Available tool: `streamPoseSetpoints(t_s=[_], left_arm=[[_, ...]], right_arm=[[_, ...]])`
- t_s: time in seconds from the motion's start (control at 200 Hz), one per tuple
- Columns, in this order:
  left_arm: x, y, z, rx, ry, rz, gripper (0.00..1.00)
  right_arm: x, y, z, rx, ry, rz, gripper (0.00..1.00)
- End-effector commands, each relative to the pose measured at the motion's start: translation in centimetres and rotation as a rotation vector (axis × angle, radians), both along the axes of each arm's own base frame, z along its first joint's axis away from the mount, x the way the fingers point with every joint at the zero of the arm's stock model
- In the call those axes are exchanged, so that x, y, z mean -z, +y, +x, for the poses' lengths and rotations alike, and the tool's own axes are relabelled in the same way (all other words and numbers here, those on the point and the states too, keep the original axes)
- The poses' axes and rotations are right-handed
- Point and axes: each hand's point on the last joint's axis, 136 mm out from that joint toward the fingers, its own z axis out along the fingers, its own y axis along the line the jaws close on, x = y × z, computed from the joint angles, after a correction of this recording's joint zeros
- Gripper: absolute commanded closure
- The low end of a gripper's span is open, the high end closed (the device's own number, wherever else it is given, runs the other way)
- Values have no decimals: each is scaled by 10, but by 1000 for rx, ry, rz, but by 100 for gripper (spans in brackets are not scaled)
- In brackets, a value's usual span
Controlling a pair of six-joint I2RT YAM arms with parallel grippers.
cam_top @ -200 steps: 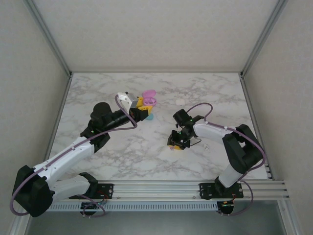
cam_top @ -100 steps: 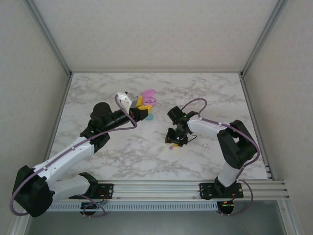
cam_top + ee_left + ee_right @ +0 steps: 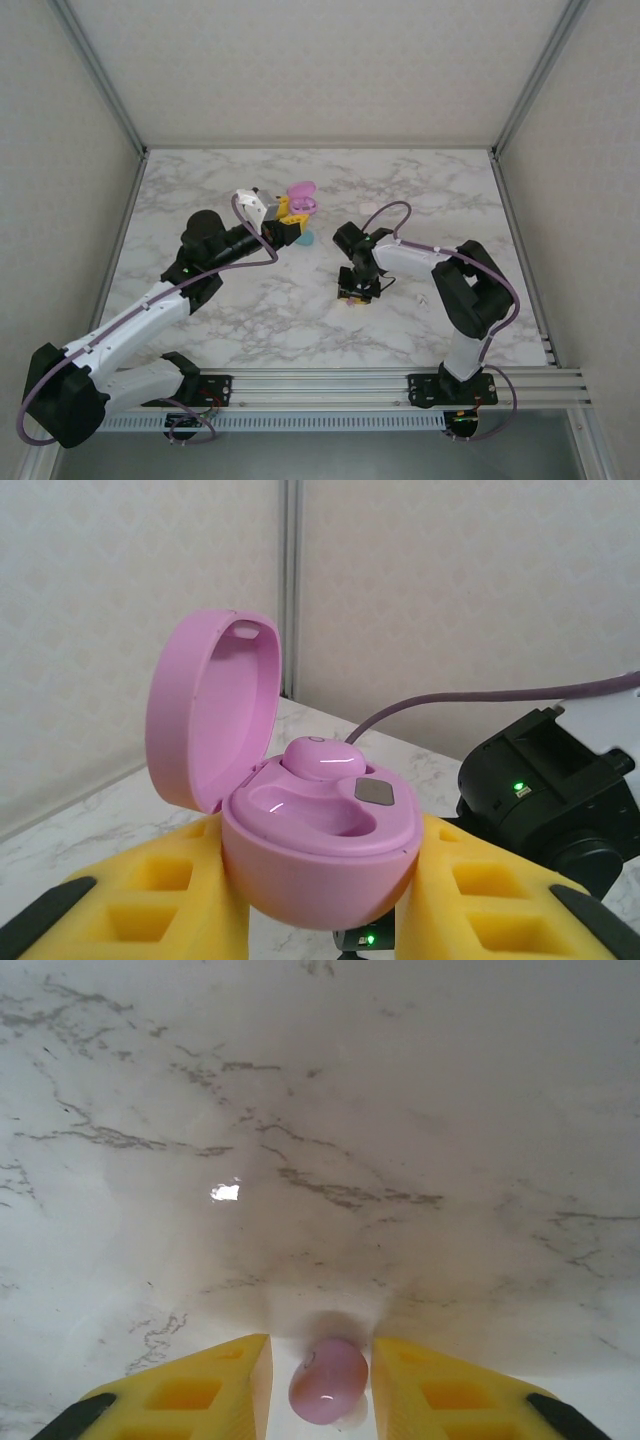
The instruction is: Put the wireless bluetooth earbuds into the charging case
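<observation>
Right wrist view: the right gripper [image 3: 320,1352] straddles a pink bud [image 3: 328,1380] on the table [image 3: 420,1110], well right of the case. Its jaws are narrow, but whether they pinch the bud cannot be told. The left gripper [image 3: 322,900] clamps the open case [image 3: 320,855], with a seated bud [image 3: 322,758] beside an empty socket. An off-centre squeeze could squirt the slick pink bud away or twist it, so it would miss that socket.

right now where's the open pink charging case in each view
top external: pink charging case above centre, in the left gripper
left wrist: pink charging case at centre, lid open, between yellow fingers
right wrist: pink earbud, marble table behind
shared landmark: marble table
</observation>
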Motion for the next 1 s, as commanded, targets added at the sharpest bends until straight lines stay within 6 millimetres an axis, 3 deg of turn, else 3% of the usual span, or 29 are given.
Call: streamPoseSetpoints(t_s=[0.0,0.12,0.641,0.991], left_arm=[[-5,2,-4,-8,-25,-4,75],[-6,2,-5,-8,-27,-5,75],[-5,3,-4,-10,-23,-5,75],[-6,4,-5,-17,-27,-7,75]], right_arm=[[-2,2,2,-6,0,-24,71],[0,2,3,-22,0,-38,75],[0,-5,4,-113,6,-103,74],[1,6,-3,-210,7,-136,73]])
